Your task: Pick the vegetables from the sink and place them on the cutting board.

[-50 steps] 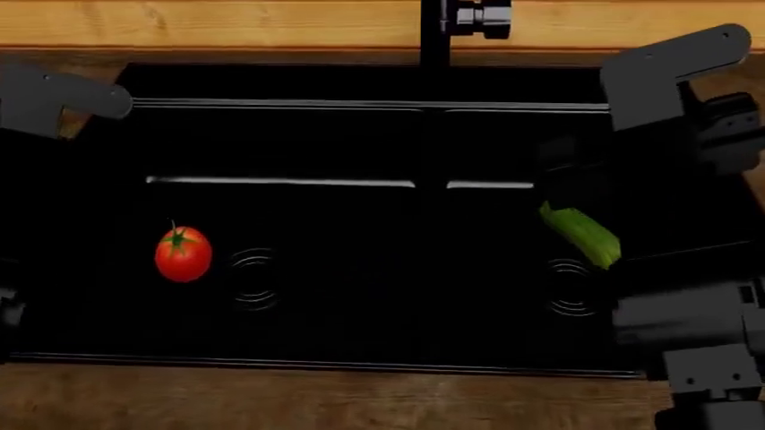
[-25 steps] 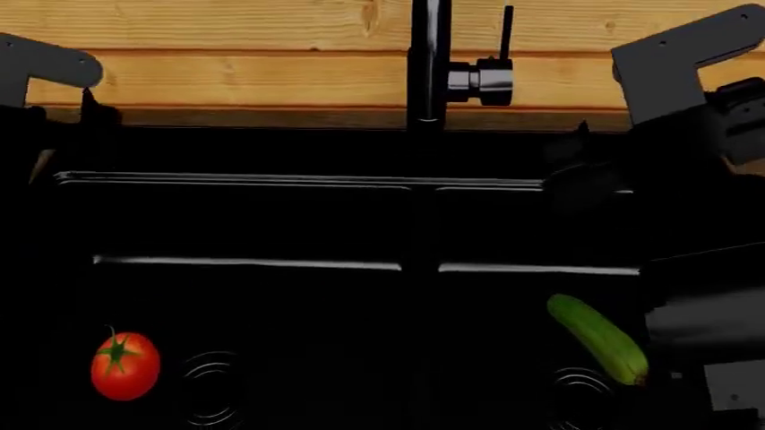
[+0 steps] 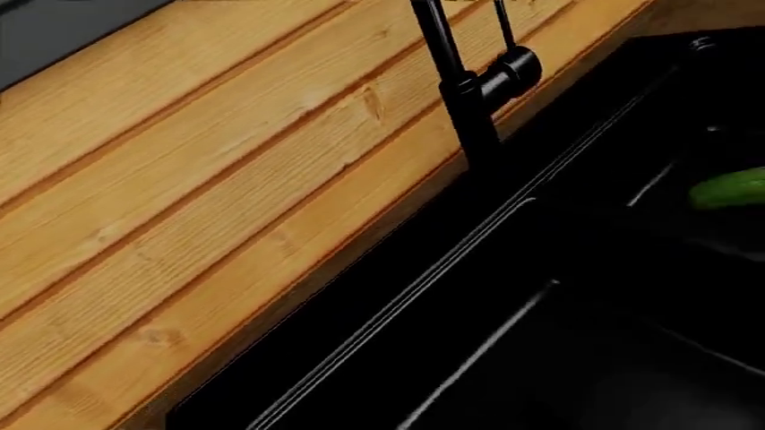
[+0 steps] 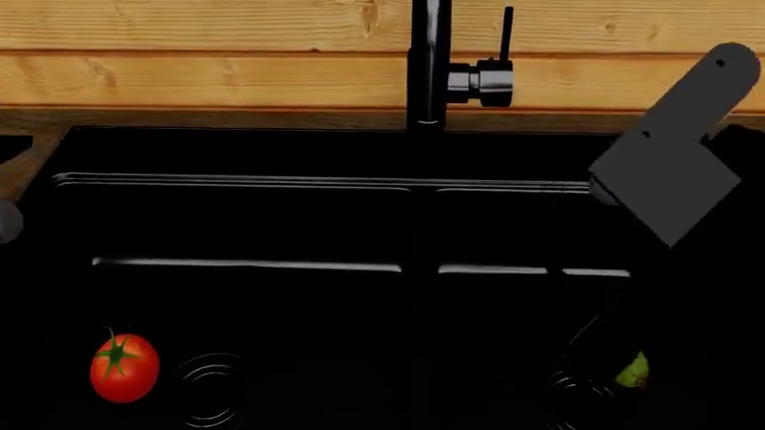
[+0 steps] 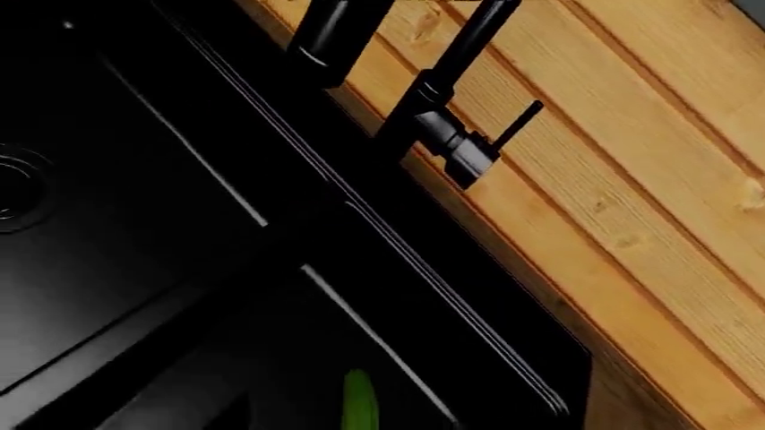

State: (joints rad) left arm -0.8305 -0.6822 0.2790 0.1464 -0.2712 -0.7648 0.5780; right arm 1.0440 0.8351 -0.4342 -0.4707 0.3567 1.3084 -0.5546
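Observation:
The red tomato (image 4: 124, 367) lies in the left basin of the black sink (image 4: 239, 215), next to a round drain. The green cucumber (image 4: 633, 370) lies in the right basin, and only a small sliver shows beneath my right arm (image 4: 669, 175). It also shows in the right wrist view (image 5: 358, 403) and the left wrist view (image 3: 729, 188). My right gripper's fingers are lost in the dark over the cucumber. My left gripper is out of view; only a grey bit of its arm (image 4: 6, 219) shows. I cannot make out the cutting board for certain.
A black faucet (image 4: 431, 63) stands at the back middle of the sink. Behind it runs light grooved wood (image 4: 215, 54). I cannot tell whether this wood is a board or a wall. A divider (image 4: 418, 296) separates the two basins.
The view tilted up, so the sink's contents slid down the picture. My right arm then swung down over the cucumber and hid most of it. My left arm withdrew to the left edge.

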